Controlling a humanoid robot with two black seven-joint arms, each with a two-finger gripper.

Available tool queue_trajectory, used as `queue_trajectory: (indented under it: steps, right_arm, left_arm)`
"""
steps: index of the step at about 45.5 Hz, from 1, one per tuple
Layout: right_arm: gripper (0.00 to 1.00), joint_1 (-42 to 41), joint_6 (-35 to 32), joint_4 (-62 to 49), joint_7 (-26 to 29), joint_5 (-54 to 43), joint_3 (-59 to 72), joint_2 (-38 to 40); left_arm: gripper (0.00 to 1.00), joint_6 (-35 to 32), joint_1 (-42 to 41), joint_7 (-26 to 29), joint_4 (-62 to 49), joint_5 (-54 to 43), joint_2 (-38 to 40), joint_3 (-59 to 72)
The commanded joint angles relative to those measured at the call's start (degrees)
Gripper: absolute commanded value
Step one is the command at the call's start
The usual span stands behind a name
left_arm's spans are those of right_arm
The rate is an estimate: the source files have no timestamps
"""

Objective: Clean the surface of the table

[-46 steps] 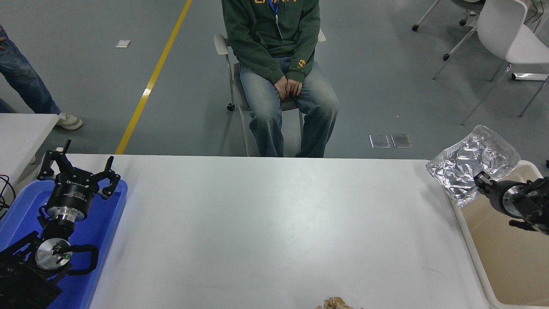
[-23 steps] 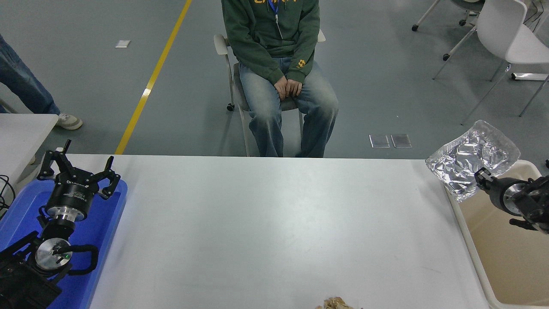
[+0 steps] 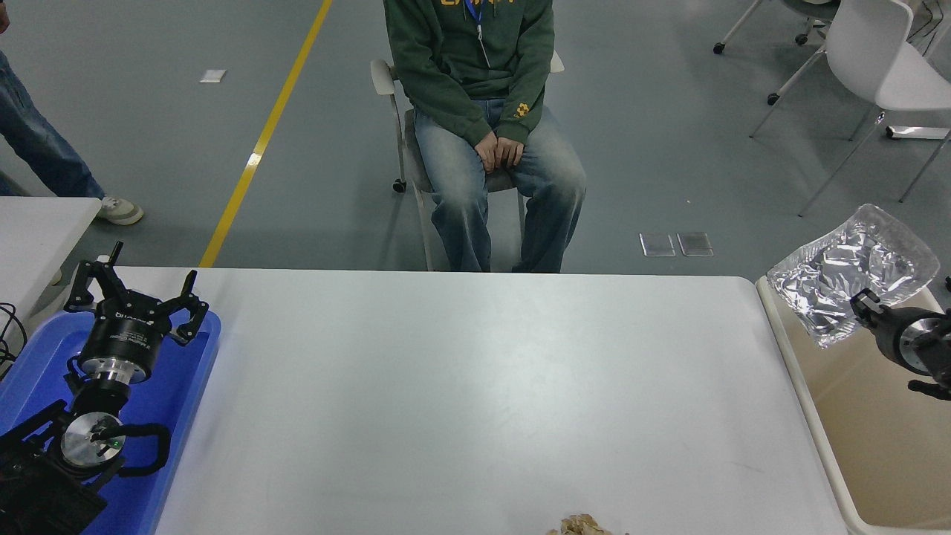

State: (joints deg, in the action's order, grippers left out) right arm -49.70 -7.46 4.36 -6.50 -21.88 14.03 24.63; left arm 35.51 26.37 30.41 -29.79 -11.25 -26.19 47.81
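The white table surface [image 3: 475, 386] fills the middle of the head view. My right gripper [image 3: 862, 303] comes in from the right edge, shut on a crumpled silver foil wrapper [image 3: 851, 271] that hangs over the beige bin [image 3: 880, 423], past the table's right end. A small crumpled brown scrap [image 3: 583, 526] lies at the table's near edge. My left gripper [image 3: 132, 293] is parked at the lower left over the blue tray, its fingers spread open and holding nothing.
A blue tray [image 3: 186, 386] sits at the table's left end under the left arm. A person in a green hoodie [image 3: 475, 67] sits on a chair beyond the far edge. Another person's legs [image 3: 37, 141] stand at upper left. White chairs stand at upper right.
My right gripper has carried the foil wrapper to the right, off the table's corner and over the bin. The left arm has not moved.
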Motion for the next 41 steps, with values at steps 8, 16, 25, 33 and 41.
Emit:
queue_trajectory:
  steps: [8, 16, 25, 33, 41]
  right_arm:
    - [0.61, 0.1, 1.7, -0.7, 0.3, 0.1, -0.2, 0.2]
    - [0.99, 0.0, 1.8, -0.6, 0.3, 0.1, -0.7, 0.1]
    - [1.00, 0.0, 1.9, -0.6, 0.3, 0.2, -0.7, 0.2]
    - [1.00, 0.0, 1.8, -0.7, 0.3, 0.2, -0.7, 0.2]
    - [1.00, -0.3, 1.6, -0.6, 0.3, 0.2, -0.8, 0.3]
  left_arm:
    - [1.00, 0.0, 0.1, 0.0, 0.0, 0.0, 0.0, 0.0]
    - [1.00, 0.0, 0.1, 0.0, 0.0, 0.0, 0.0, 0.0]
    - [1.00, 0.0, 0.1, 0.0, 0.0, 0.0, 0.0, 0.0]
    - [1.00, 0.0, 0.1, 0.0, 0.0, 0.0, 0.0, 0.0]
    - [1.00, 0.0, 0.0, 0.0, 0.0, 0.0, 0.0, 0.0]
